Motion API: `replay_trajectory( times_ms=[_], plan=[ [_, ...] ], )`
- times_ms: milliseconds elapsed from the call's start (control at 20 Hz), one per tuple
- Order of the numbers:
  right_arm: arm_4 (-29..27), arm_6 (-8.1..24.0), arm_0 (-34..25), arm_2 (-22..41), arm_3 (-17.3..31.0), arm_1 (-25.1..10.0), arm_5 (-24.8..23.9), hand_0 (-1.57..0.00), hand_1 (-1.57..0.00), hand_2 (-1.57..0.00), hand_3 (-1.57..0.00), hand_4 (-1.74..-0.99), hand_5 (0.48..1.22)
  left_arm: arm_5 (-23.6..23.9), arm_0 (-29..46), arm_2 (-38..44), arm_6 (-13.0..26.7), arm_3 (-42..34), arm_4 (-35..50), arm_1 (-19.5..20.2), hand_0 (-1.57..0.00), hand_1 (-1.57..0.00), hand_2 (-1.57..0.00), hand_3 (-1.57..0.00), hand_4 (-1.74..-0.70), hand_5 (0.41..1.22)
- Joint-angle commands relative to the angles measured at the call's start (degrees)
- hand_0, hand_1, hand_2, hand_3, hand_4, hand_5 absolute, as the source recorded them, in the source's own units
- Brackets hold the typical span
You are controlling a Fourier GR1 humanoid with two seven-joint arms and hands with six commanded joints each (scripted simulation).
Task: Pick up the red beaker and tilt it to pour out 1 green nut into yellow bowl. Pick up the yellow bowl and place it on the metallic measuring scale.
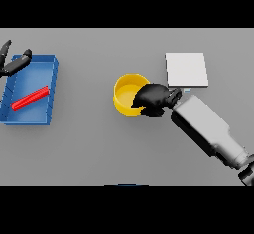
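Yellow bowl (126, 95) is seen at the middle of the grey table (99, 148), with the metallic measuring scale (186, 69) near it on the right. The bowl could be tipped or dropped if only its thin rim is pinched during lifting. The right hand (155, 99) is laid over the bowl's right rim, fingers (141, 98) curled onto it. A red beaker (31, 98) is seen lying inside a blue tray (49, 109), far left, where the left hand (17, 63) rests with relaxed fingers. No green nut is visible.
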Motion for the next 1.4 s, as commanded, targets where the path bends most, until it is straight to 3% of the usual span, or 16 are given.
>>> replay_trajectory(
  times_ms=[0,150,250,350,450,550,800,900,1150,1350],
  plan=[
    [0.04,-0.56,0.05,0.14,-0.01,-0.31,-0.19,-1.45,-1.45,-1.33,-1.17,-1.698,1.193,-0.04,0.90,0.36,-0.75,-0.20,0.40,0.19,0.00,0.00,0.00,0.00,-0.78,0.712],
    [-0.58,1.92,-0.48,-0.45,-2.07,-0.84,1.08,-1.51,-1.51,-1.39,-1.20,-1.719,1.207,0.14,0.78,0.12,0.15,-0.50,0.32,-0.11,0.00,0.00,0.00,0.00,-0.78,0.703],
    [-1.58,1.95,-0.36,-1.26,-4.09,-2.10,2.38,-1.53,-1.53,-1.44,-1.17,-1.727,1.212,0.37,1.10,-0.01,-0.26,-1.17,0.05,0.12,0.00,0.00,0.00,0.00,-0.77,0.706],
    [-2.78,4.75,-1.03,-2.60,-6.41,-3.18,4.84,-1.55,-1.54,-1.46,-1.16,-1.732,1.215,0.45,1.27,0.04,0.33,-1.90,0.20,0.21,0.00,0.00,0.00,0.00,-0.77,0.707],
    [-3.57,4.92,-1.18,-3.45,-8.41,-4.96,6.04,-1.55,-1.55,-1.49,-1.15,-1.735,1.217,-0.28,0.97,0.37,0.36,-1.45,0.75,0.50,0.00,0.00,0.00,0.00,-0.78,0.702],
    [-3.66,7.41,-0.38,-3.95,-11.24,-5.63,6.49,-1.56,-1.56,-1.43,-1.22,-1.737,1.219,-0.48,0.56,0.66,-0.41,-0.77,1.07,0.38,0.00,0.00,0.00,0.00,-0.78,0.702],
    [-4.84,12.00,1.11,-5.93,-16.80,-6.81,8.47,-1.52,-1.57,-1.52,-1.18,-1.740,1.219,-0.55,0.01,0.76,-0.21,-0.53,1.54,-0.12,0.00,0.00,0.00,0.00,-0.80,0.704],
    [-4.59,13.65,0.64,-7.04,-16.06,-7.57,8.11,-1.54,-1.57,-1.49,-1.19,-1.740,1.220,-0.46,0.77,1.00,0.09,-1.24,2.04,-0.18,0.00,0.00,0.00,0.00,-0.81,0.710],
    [-3.98,11.30,-1.87,-10.83,-10.59,-10.80,2.59,-1.56,-1.57,-1.53,-1.16,-1.741,1.221,-0.44,1.23,1.85,2.22,-2.94,3.07,0.52,0.00,0.00,0.00,0.00,-0.84,0.737],
    [-2.57,9.97,-3.67,-12.37,-3.46,-11.76,-2.05,-1.57,-1.57,-1.55,-1.16,-1.741,1.221,-0.10,0.68,1.48,3.77,-3.47,3.00,-0.02,0.00,0.00,0.00,0.00,-0.85,0.754]
  ],
)
